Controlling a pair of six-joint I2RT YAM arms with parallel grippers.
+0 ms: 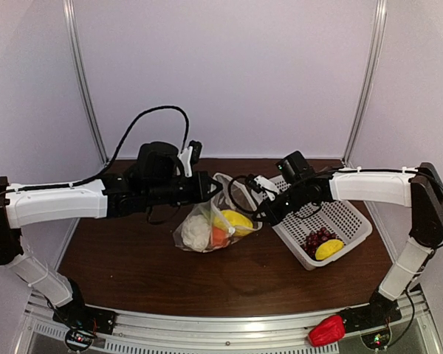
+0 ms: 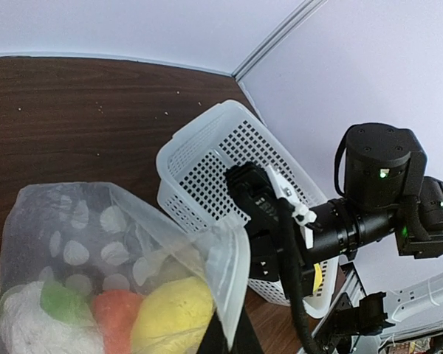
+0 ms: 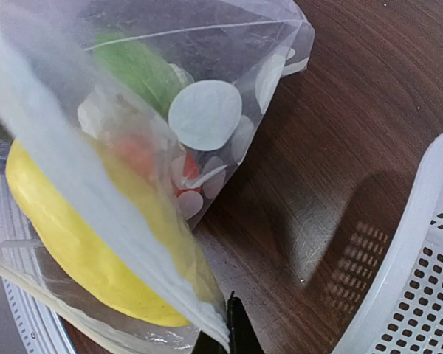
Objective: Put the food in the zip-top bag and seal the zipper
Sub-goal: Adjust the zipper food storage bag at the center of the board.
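Observation:
The clear dotted zip-top bag (image 1: 213, 223) hangs between my two grippers above the table. Inside it are the white cauliflower (image 1: 196, 232), the orange pumpkin (image 1: 219, 237) and a yellow piece (image 1: 237, 220). My left gripper (image 1: 211, 186) is shut on the bag's mouth edge, as the left wrist view (image 2: 232, 330) shows. My right gripper (image 1: 261, 208) is shut on the opposite mouth edge, seen in the right wrist view (image 3: 226, 333). The pale zipper strip (image 2: 235, 269) runs down to my left fingers. The grape bunch (image 1: 317, 240) and another yellow piece (image 1: 329, 249) lie in the basket. The red pepper (image 1: 326, 330) lies on the front rail.
The white mesh basket (image 1: 349, 218) stands on the table's right side, just behind and right of my right gripper; its rim also shows in the right wrist view (image 3: 410, 295). White walls and metal posts close off the back.

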